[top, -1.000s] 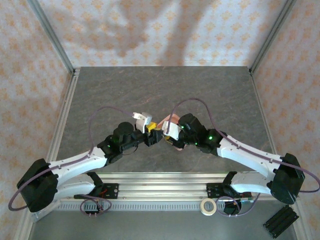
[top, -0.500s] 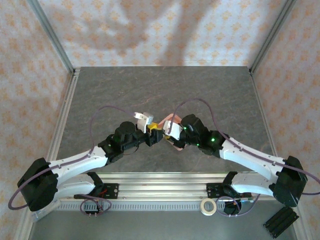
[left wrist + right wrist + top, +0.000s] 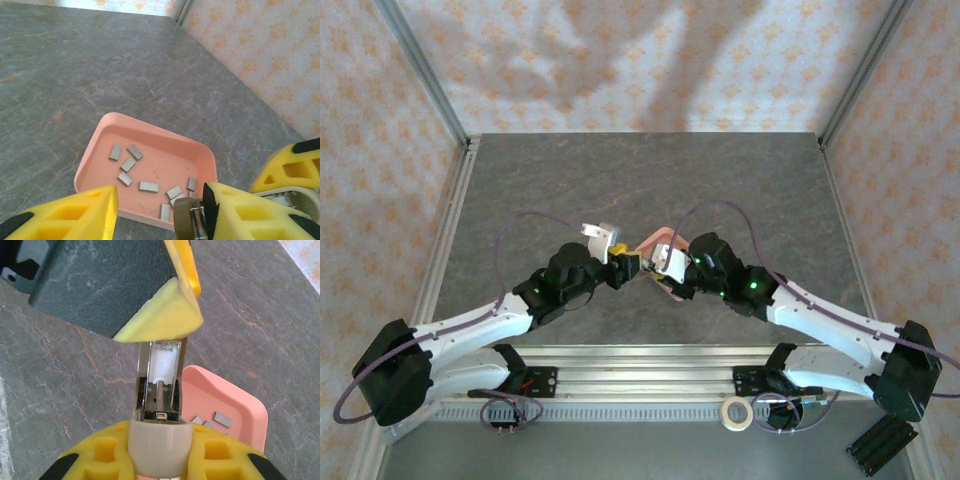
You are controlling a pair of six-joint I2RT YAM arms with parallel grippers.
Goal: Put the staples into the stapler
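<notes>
My right gripper (image 3: 160, 442) is shut on the stapler (image 3: 157, 385), which sticks out forward, hinged open, with its silvery channel and spring showing. My left gripper (image 3: 160, 205) stands open around the stapler's (image 3: 192, 222) free end, which lies against the pad of its right finger; the left finger is well clear. One left fingertip (image 3: 165, 315) hangs over the stapler's tip. Below lies the salmon-pink tray (image 3: 150, 131) holding several grey staples (image 3: 148, 186). From above, both grippers (image 3: 623, 262) (image 3: 665, 275) meet at mid table beside the tray (image 3: 658, 240).
Dark grey stone table (image 3: 640, 180) with metal frame posts and papered walls round it. A roll of tape (image 3: 736, 412) and a black block (image 3: 880, 440) lie off the near edge, by the right arm's base.
My left gripper's jaws have narrowed round the stapler's end. Both grippers have stayed nearly in place, tip to tip.
</notes>
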